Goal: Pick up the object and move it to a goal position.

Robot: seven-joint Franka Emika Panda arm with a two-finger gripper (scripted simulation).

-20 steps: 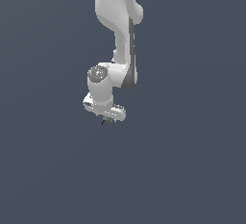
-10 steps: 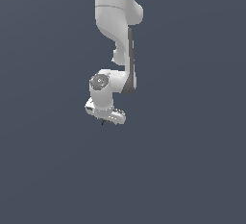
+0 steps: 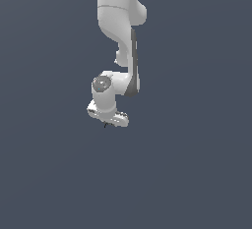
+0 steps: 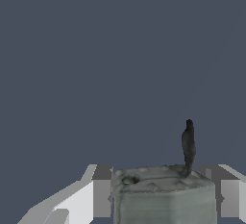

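Grey, mottled little block with a thin dark prong (image 4: 163,194) sits clenched between the white tool's (image 3: 108,119) fingers (image 4: 81,199). A steady grip and smooth travel should carry it safely to the goal.

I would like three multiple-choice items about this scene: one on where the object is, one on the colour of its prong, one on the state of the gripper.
1. Where is the object?
A. Between the fingers
B. Lying apart from the arm
C. On top of the arm's elbow

2. What colour is the prong?
A. Bright red
B. Dark grey
C. Yellow

3. What is the gripper doing?
A. Wide open with nothing in it
B. Out of both views
C. Shut on the object

Answers:
1 A: the wrist view shows the object with a finger on each side.
2 B: the prong stands dark against the background.
3 C: both fingers press against the object's sides.
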